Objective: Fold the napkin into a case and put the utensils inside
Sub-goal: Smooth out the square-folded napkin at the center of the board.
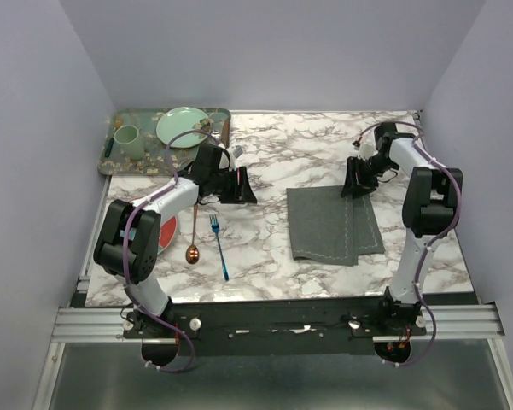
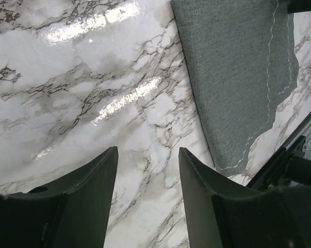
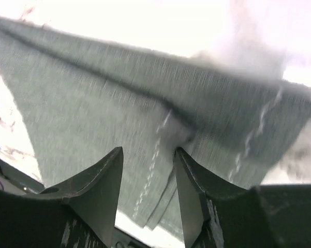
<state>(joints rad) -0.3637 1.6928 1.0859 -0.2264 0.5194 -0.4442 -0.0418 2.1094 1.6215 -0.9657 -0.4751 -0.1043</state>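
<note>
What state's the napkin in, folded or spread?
Folded: the napkin lies in layers, a stitched edge running across its top.

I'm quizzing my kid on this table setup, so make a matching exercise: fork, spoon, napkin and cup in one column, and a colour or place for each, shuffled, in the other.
1 fork
2 spoon
3 napkin
4 cup

a on the patterned tray
b dark grey, on the table's right side
c bright blue
d copper-coloured

Pairs: 1-c, 2-d, 3-b, 4-a
</note>
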